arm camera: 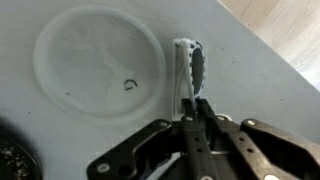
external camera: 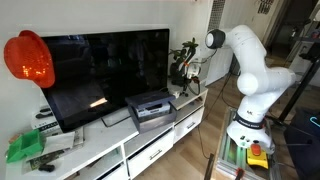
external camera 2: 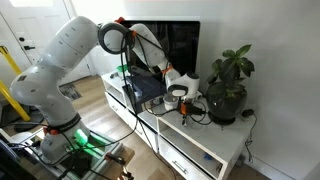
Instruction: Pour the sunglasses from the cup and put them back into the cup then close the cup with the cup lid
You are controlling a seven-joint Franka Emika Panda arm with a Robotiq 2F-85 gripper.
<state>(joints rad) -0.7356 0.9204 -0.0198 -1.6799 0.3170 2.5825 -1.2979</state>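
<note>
The sunglasses [arm camera: 189,68], white-framed with a dark lens, lie folded on the white TV cabinet [arm camera: 255,105], between the clear cup lid [arm camera: 98,62] and the cabinet's edge, where the wooden floor [arm camera: 290,30] begins. In the wrist view their long axis points straight away from the tool [arm camera: 192,110], so the near end sits at the fingertips and the far end leads off up the picture. The lid lies flat just beside them, on the side away from the edge; whether the 2 touch I cannot tell. The tool's 2 fingers stand narrow, almost together, and appear to pinch that near end of the sunglasses, though the contact itself is blurred. By my judgement the lift turns on a grip at 1 tip of a long thing, which may swing or slip. A dark round shape [arm camera: 10,160] at the picture's lower corner could be the cup; I cannot tell. In an exterior view the arm [external camera 2: 70,55] reaches down beside a potted plant [external camera 2: 228,85]
</note>
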